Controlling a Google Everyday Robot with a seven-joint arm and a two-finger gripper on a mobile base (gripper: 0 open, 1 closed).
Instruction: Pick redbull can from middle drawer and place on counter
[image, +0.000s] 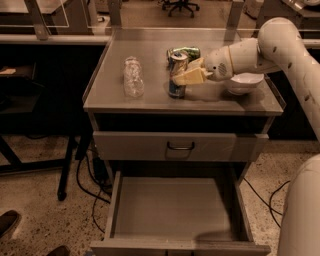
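Observation:
The redbull can (176, 82) stands upright on the counter (150, 55), near its middle front. My gripper (186, 71) reaches in from the right and is opening at the redbull can, with one yellowish finger (189, 77) across its front. The can's base rests on the counter surface. The middle drawer (175, 207) is pulled open below, and its bare grey floor shows nothing in it.
A clear plastic bottle (133, 76) lies left of the can. A crushed green can (186, 50) lies just behind it. A white bowl (243, 82) sits under my arm on the right. The drawer with the dark loop handle (180, 146) is closed. Cables trail on the floor.

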